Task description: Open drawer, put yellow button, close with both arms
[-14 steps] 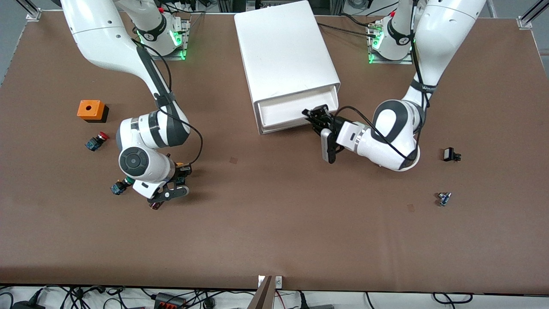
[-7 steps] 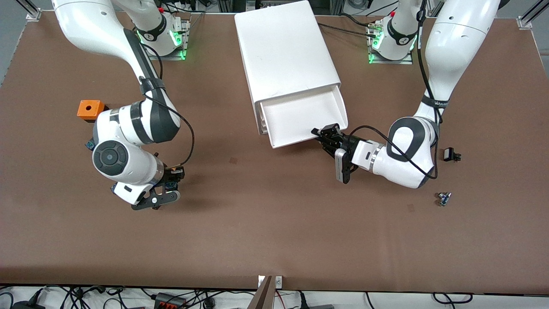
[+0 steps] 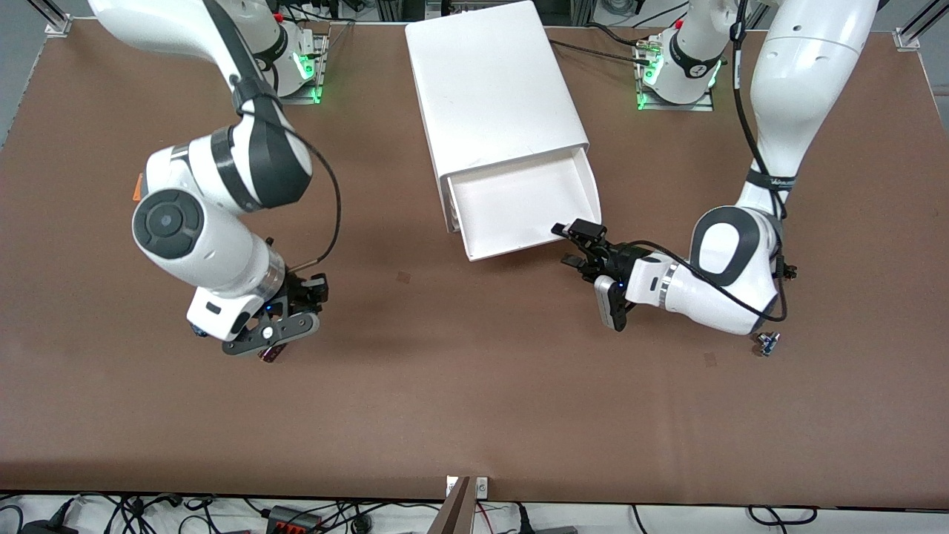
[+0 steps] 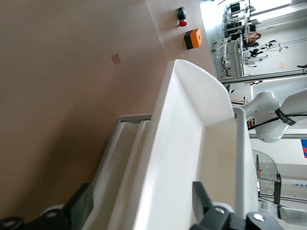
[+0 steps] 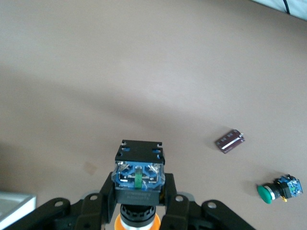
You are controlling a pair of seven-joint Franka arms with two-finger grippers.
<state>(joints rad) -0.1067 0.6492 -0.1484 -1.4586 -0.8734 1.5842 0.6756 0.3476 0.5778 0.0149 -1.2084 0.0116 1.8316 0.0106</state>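
Note:
The white cabinet stands at the middle of the table's robot edge. Its top drawer is pulled out and its white tray is empty. My left gripper is open at the drawer's front corner toward the left arm's end. In the left wrist view the drawer's front wall runs between my spread left gripper. My right gripper is up over the table toward the right arm's end. It is shut on the yellow button, which shows its blue base, black body and orange cap.
A green-capped switch and a small maroon cylinder lie on the table under the right gripper. An orange box and a red-capped switch lie toward the right arm's end. Small parts lie near the left arm's elbow.
The left gripper pulled the top drawer out toward the front camera, then spread its fingers. The right arm rose from the table with the yellow button in its gripper.

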